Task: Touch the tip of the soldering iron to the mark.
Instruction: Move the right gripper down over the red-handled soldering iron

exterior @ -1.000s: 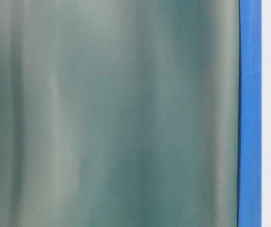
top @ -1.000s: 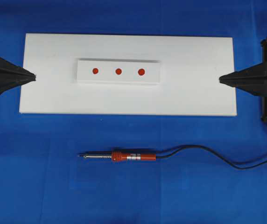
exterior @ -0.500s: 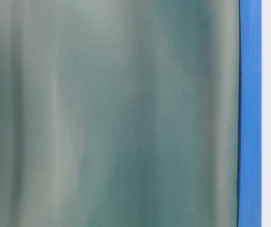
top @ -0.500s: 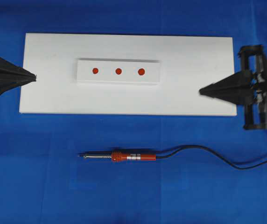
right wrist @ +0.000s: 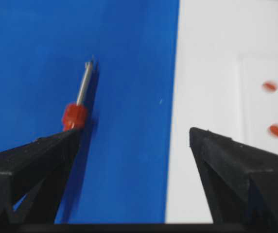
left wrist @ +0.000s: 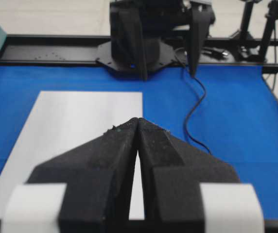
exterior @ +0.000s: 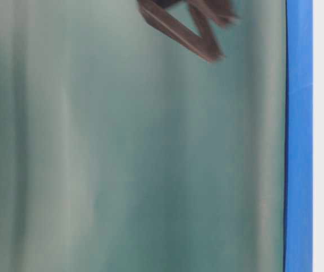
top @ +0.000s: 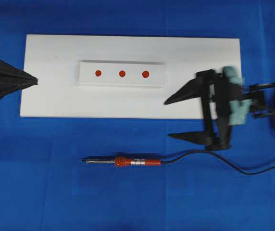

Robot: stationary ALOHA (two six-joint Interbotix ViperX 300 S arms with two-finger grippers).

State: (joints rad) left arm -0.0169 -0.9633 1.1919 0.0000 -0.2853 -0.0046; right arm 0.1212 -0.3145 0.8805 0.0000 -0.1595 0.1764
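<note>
Reaching out over the lower right corner of the flat white rectangular board (top: 46, 96), the right gripper (top: 168, 119) has its black wedge-shaped jaws spread wide with nothing between them; one tip hangs over the board, the other over the blue cloth-covered table (top: 31, 192).

Item: slim pen-shaped soldering iron with red-orange handle (top: 137, 161), silver band and thin grey shaft. It lies flat on the blue cloth, below the board and apart from it, tip pointing left, black cord (top: 224, 163) trailing right beneath the right gripper. Unheld. Lying level and clear of the board, it looks open to a grasp across the handle.

Item: raised white strip (top: 122, 73) on the board's middle, bearing three red-orange round marks (top: 122, 73) in a row. Well apart from the iron.

Pose, right arm: extended leftward from its base, jaws level-to-downward, aimed toward the iron; in the right wrist view the handle shows just beyond the left-hand jaw. Judged as an approach to pick-up; touching not yet begun.

Pose, left gripper (top: 35, 80): black jaws pressed together, empty, parked at the board's left edge.
</note>
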